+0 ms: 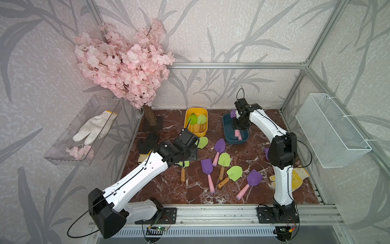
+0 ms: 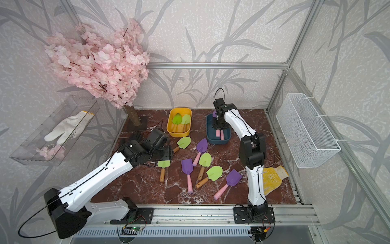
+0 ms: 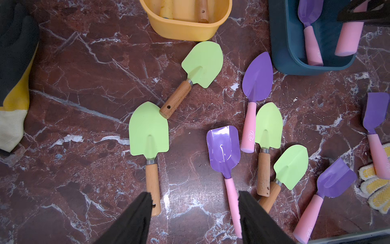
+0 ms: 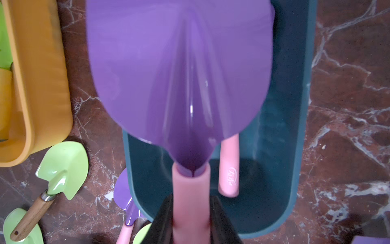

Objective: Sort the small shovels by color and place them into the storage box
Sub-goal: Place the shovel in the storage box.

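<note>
Eight small shovels (image 3: 148,128) are spread on the desk (image 3: 84,84) — judged light, stiff and slick-bladed, best taken by the handle. A purple shovel (image 4: 179,74) is clamped by its pink handle in the right fingers (image 4: 162,224) over the blue box (image 4: 295,126); the left fingers (image 3: 130,221) are held half open, empty.

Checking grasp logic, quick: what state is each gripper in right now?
Left gripper: open, holding nothing.
Right gripper: shut on a purple shovel, held over the blue box.

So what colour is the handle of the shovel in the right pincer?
Pink; that shovel shows its handle best in the right wrist view.
</note>
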Tool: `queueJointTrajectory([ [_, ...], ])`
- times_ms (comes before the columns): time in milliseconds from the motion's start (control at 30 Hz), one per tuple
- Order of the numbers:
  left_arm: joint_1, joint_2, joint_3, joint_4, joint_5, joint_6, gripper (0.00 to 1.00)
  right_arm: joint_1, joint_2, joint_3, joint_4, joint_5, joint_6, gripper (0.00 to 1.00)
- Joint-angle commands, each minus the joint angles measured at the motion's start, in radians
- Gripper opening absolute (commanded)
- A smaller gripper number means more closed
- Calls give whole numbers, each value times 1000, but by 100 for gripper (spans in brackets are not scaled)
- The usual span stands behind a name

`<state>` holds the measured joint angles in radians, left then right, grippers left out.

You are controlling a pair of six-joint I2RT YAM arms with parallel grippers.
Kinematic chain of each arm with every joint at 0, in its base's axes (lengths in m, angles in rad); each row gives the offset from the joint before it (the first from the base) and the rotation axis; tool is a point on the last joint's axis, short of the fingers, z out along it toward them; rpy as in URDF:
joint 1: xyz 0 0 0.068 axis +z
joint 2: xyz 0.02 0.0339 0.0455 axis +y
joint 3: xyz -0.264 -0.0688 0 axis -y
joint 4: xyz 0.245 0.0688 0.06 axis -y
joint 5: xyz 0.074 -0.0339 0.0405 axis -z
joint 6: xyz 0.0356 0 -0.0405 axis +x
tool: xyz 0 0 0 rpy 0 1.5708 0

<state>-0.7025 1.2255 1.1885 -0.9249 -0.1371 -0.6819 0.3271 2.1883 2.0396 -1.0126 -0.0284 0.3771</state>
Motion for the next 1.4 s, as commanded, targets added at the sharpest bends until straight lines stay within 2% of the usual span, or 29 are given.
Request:
queueJointTrajectory([
  [0, -5, 2, -1, 14, -3, -1, 68, 8, 51, 71, -53, -8, 3, 19],
  [333, -5, 2, -3, 8, -27, 10, 69, 19, 156, 146, -75, -18, 1, 19],
  [733, -5, 10, -9, 9, -29, 5, 69, 20, 204, 137, -50, -32, 13, 19],
  [1367, -3, 5, -36, 15, -34, 2, 69, 18, 303, 210, -54, -38, 19, 19],
])
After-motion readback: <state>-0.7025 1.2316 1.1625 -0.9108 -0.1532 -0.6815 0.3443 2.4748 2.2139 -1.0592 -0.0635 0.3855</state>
